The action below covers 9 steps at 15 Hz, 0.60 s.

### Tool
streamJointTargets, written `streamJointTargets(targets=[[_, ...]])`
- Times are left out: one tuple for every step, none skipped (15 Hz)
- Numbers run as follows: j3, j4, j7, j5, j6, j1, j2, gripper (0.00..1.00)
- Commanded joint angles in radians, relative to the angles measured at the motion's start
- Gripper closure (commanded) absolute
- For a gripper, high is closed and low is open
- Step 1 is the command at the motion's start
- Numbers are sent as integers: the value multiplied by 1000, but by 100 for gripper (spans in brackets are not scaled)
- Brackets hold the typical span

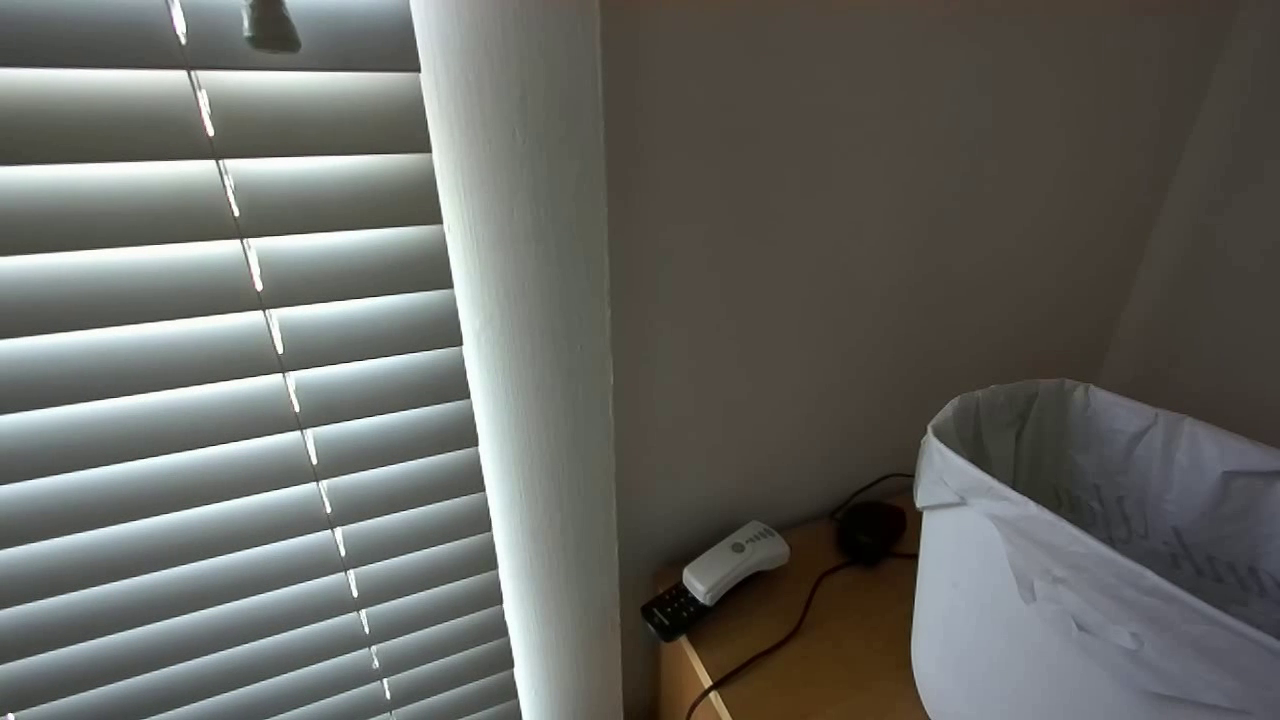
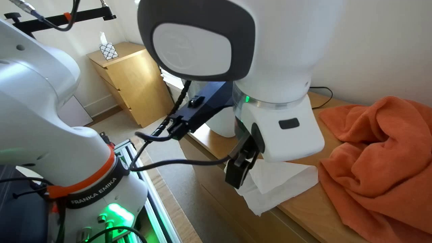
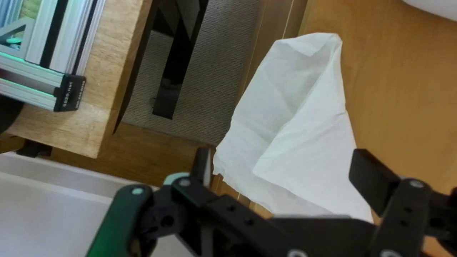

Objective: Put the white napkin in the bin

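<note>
The white napkin (image 3: 303,125) lies folded at the edge of the wooden dresser top and hangs partly over it. In an exterior view the napkin (image 2: 287,185) shows below the wrist, partly hidden by it. My gripper (image 3: 282,164) is open above the napkin, with one finger on each side of it and nothing held. The bin (image 1: 1010,590), white and lined with a plastic bag, stands on the dresser in an exterior view. Its rounded lower side (image 2: 221,122) shows partly behind the arm, and a white curved edge, likely the bin (image 3: 437,6), shows in the wrist view's top right corner.
An orange cloth (image 2: 381,162) lies bunched beside the napkin. A white remote (image 1: 737,560), a black remote (image 1: 675,610) and a black cable (image 1: 780,640) lie near the bin. A gap to the floor (image 3: 217,71) separates the dresser from the robot's wooden table (image 3: 96,117).
</note>
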Motion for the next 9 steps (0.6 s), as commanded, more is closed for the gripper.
streamJointTargets(targets=[[-61, 42, -163, 127, 10, 46, 85, 0], [-65, 50, -195, 147, 14, 51, 103, 0], [-69, 63, -236, 175, 9, 60, 122, 0], [-71, 80, -266, 199, 4, 67, 145, 0], [-61, 46, -194, 139, -2, 50, 86, 0], [-63, 56, -217, 157, -1, 57, 104, 0], [-63, 65, -225, 164, -1, 61, 118, 0], [-63, 71, -228, 167, -1, 64, 128, 0], [-63, 74, -231, 168, -1, 65, 134, 0]])
